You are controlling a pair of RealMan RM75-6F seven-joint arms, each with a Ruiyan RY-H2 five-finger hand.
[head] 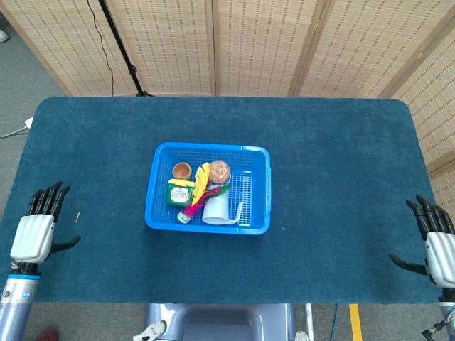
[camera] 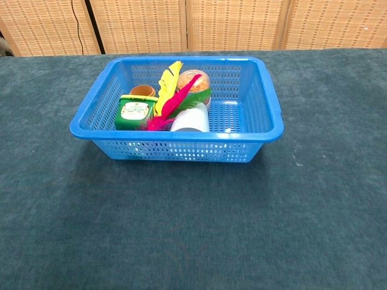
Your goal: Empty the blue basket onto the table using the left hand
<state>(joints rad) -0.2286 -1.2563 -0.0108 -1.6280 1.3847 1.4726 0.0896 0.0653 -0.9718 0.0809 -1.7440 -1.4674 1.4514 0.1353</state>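
Left robot hand (head: 34,233) and right robot hand (head: 435,241) flat, fingers spread, empty, well apart from blue basket (head: 261,192).

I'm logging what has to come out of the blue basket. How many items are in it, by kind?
Small terracotta pot: 1
Green box: 1
Feather shuttlecock: 1
White cup: 1
Clear lidded tub with orange contents: 1
Total: 5, all inside the blue basket; neither robot hand holds anything.
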